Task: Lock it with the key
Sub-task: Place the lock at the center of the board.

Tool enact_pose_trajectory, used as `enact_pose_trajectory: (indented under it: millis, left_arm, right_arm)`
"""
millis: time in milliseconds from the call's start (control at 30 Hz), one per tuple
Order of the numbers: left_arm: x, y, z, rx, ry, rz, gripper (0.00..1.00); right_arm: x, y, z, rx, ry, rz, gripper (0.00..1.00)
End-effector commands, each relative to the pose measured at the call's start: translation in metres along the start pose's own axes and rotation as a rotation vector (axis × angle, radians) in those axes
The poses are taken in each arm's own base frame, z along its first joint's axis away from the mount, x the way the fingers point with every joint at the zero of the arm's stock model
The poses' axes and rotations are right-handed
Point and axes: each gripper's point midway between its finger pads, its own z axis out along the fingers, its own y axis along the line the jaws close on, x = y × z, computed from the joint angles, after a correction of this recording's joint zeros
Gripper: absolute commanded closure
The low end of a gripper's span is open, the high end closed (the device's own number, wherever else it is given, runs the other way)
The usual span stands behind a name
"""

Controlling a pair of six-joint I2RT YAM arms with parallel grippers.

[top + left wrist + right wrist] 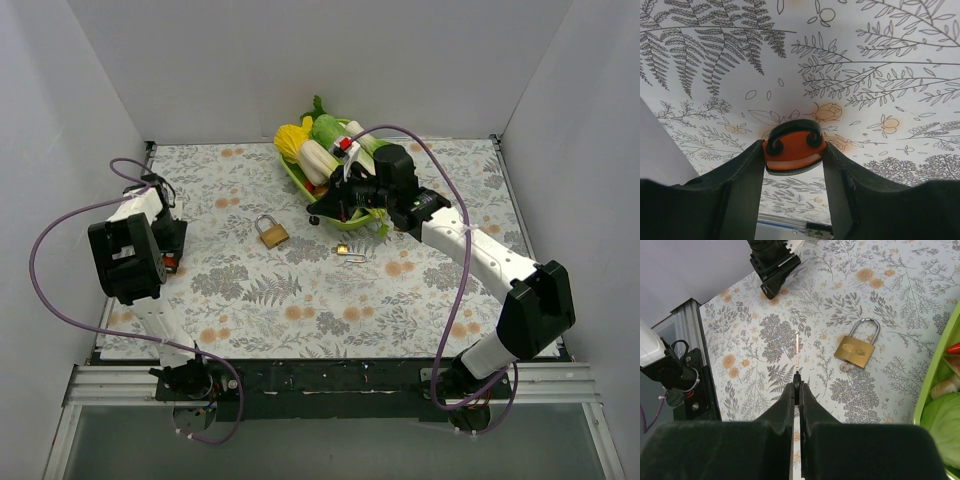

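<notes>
An orange padlock (792, 154) with a black shackle sits between the fingers of my left gripper (793, 148), which is shut on its sides. In the top view that gripper (171, 258) hangs low over the mat at the far left. My right gripper (798, 385) is shut on a thin key (797, 352), seen edge-on with its blade pointing towards the left gripper. The right gripper (320, 211) hovers near the tray at mid-table. A brass padlock (270, 232) lies flat on the mat between the arms, its shackle (865, 326) closed.
A green tray (293, 176) of vegetables (325, 130) stands at the back centre, close behind the right gripper. A small brass padlock with a long (356, 259), thin shackle lies on the flowered mat. White walls enclose three sides; a metal rail (330, 380) runs along the near edge.
</notes>
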Motion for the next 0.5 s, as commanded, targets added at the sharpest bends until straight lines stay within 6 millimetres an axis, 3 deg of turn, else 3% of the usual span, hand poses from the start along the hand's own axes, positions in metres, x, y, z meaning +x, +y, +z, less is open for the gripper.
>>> enact_pose_trajectory:
  millis: [0,267,400,467]
  left_arm:
    - [-0.012,0.02,-0.004,-0.056,-0.037,0.01,1.0]
    - [-0.006,0.028,0.013,-0.078,-0.015,0.016,0.99]
    - [-0.011,0.023,0.013,-0.048,-0.024,0.021,0.68]
    - [-0.014,0.023,0.013,-0.044,-0.026,0.021,0.62]
  right_arm:
    - [-0.022,0.008,-0.01,-0.004,-0.069,-0.051,0.99]
    - [-0.025,0.008,-0.011,0.003,-0.077,-0.058,0.99]
    - [-0.026,0.008,-0.009,-0.001,-0.075,-0.058,0.99]
    - [-0.027,0.008,-0.009,-0.001,-0.075,-0.058,0.99]
